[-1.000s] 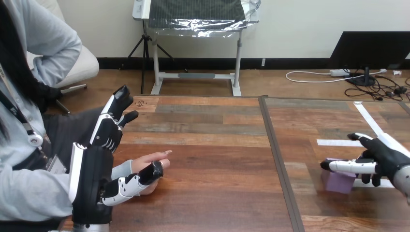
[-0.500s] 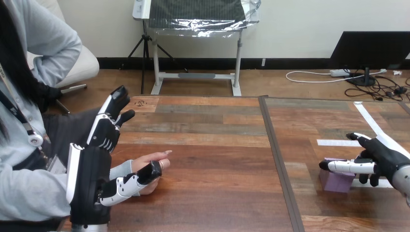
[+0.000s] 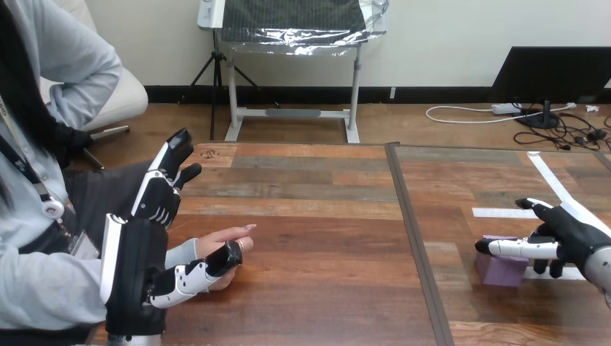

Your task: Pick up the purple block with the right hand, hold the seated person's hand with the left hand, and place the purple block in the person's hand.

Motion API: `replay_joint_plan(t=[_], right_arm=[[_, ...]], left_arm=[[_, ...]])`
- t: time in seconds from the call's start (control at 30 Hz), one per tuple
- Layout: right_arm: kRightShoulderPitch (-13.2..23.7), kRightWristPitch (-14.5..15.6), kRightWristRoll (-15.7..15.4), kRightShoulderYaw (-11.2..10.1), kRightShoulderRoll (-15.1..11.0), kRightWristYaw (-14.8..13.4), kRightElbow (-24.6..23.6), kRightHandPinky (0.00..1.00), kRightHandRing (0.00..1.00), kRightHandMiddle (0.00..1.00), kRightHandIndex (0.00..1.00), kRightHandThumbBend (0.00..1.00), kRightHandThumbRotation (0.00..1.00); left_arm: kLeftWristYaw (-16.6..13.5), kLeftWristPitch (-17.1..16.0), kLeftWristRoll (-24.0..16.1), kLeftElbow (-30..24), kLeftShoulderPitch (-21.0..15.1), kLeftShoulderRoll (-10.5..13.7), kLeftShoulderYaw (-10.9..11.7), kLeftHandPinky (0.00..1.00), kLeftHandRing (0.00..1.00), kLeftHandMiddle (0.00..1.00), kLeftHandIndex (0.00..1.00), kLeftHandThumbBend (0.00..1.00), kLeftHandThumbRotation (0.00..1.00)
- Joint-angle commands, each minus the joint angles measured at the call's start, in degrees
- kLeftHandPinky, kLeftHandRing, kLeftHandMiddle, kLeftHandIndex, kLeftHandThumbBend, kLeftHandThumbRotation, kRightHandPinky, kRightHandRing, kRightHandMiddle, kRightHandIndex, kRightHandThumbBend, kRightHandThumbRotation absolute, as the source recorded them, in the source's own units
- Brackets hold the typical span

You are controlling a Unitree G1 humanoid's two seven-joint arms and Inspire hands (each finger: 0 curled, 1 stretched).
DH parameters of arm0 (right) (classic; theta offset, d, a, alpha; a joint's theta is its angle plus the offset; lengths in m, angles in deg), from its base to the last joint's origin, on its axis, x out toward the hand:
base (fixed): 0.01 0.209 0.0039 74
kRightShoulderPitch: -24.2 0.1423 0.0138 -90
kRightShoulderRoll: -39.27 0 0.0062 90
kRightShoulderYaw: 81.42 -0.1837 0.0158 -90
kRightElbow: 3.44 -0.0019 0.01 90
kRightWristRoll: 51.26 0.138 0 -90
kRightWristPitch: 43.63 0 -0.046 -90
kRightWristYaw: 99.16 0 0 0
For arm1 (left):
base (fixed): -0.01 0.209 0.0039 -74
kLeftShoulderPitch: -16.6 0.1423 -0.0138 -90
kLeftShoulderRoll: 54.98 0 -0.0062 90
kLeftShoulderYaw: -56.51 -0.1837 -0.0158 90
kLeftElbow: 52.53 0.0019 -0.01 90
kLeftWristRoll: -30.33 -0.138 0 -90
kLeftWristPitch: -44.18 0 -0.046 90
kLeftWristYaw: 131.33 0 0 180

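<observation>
Purple block [image 3: 501, 272] sitting on wooden table [image 3: 317, 216] at 4 o'clock. Right hand [image 3: 573, 234] reaching over its top from 3 o'clock; cannot tell if clamping. Left hand [image 3: 137, 267] at 8 o'clock, fingers straight, apart, pointing toward 12, thumb above the table, in front of person's hand [image 3: 227, 239] resting on table.

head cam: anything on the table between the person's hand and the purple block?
No objects. In the head view, only bare wooden table lies between the person's hand and the purple block, crossed by the dark seam where two tabletops meet.
</observation>
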Motion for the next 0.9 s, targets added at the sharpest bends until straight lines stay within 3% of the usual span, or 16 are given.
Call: replay_joint_plan(t=[0.0, 0.1, 0.23, 0.6, 0.7, 0.87], right_arm=[[3.23, -1.44, 0.62, -0.13, 0.33, -0.25, -1.36, 0.41, 0.56, 0.71, 0.95, 0.97, 0.46], [3.26, -1.65, 0.68, -0.16, 0.3, -0.14, -1.44, 0.5, 0.64, 0.77, 0.95, 0.96, 0.44], [3.29, -1.8, 0.58, -0.06, 0.27, -0.22, -1.49, 0.52, 0.65, 0.77, 0.95, 0.94, 0.43], [3.22, -3.2, 1.27, -0.51, 0.14, 0.82, -2.01, 0.37, 0.5, 0.58, 0.95, 0.92, 0.42], [3.21, -3.56, 1.4, -0.61, 0.11, 1.12, -2.08, 0.38, 0.51, 0.61, 0.95, 0.93, 0.42], [3.17, -4.24, 1.31, -0.53, 0.06, 1.48, -2.12, 0.51, 0.67, 0.72, 0.95, 0.94, 0.42]], left_arm=[[0.51, -1.23, 0.93, -1.64, -2.27, -0.45, 0.26, 0.85, 0.92, 0.93, 0.9, 1.0, 0.57], [0.63, -1.25, 0.95, -1.62, -2.33, -0.52, 0.33, 0.85, 0.92, 0.93, 0.9, 1.0, 0.57], [0.78, -1.19, 1.03, -1.64, -2.36, -0.6, 0.39, 0.84, 0.92, 0.92, 0.89, 1.0, 0.58], [0.95, -1.13, 0.67, -1.69, -2.42, -0.62, 0.63, 0.84, 0.92, 0.93, 0.89, 1.0, 0.58], [0.84, -0.91, 0.45, -1.86, -2.35, -0.69, 0.77, 0.84, 0.92, 0.93, 0.89, 1.0, 0.58], [0.84, -0.88, 0.5, -1.76, -2.42, -0.74, 0.79, 0.85, 0.92, 0.93, 0.89, 1.0, 0.58]])
